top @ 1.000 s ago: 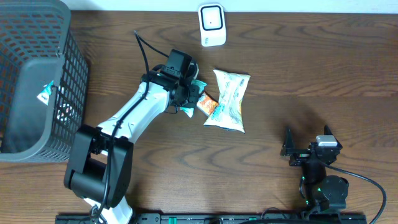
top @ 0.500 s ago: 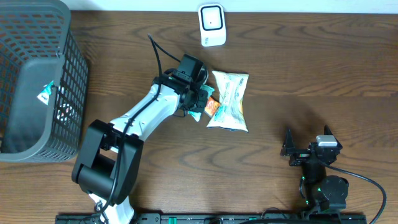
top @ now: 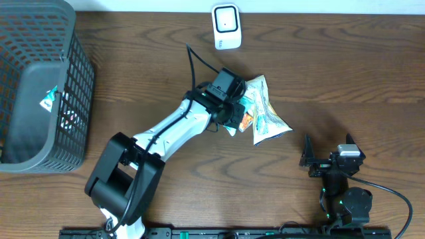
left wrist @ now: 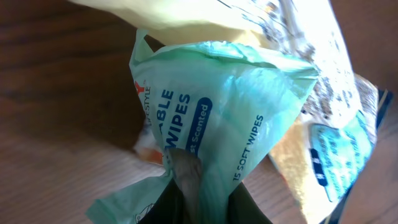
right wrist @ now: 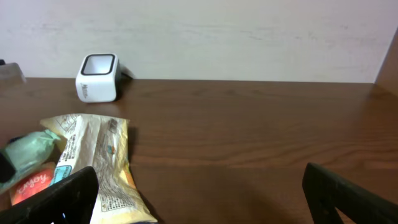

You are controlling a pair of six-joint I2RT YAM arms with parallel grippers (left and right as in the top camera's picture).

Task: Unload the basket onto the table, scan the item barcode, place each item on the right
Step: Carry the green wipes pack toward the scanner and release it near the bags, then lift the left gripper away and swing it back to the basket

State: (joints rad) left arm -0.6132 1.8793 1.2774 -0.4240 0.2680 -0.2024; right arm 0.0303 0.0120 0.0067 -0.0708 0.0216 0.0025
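Note:
My left gripper [top: 234,114] is shut on a mint-green wipes packet [left wrist: 224,106], pinching a fold of it between the jaws at the bottom of the left wrist view. The packet presses against a cream snack bag [top: 267,114] and a small orange packet [top: 247,122] at mid-table. The white barcode scanner [top: 226,26] stands at the far edge, above and slightly left of the packet. In the right wrist view the scanner [right wrist: 97,78] is at the far left, with the snack bag [right wrist: 93,162] and wipes packet [right wrist: 28,152] nearer. My right gripper [top: 329,149] rests open near the front right, holding nothing.
A dark mesh basket [top: 73,79] with a few items inside stands at the left edge. A pale wall [right wrist: 249,31] runs behind the table's far edge. The left arm's cable [top: 192,63] loops above the arm.
My left arm has swung right with the wipes packet, pushing the snack bag and orange packet right; the snack bag has turned. The right arm has not moved.

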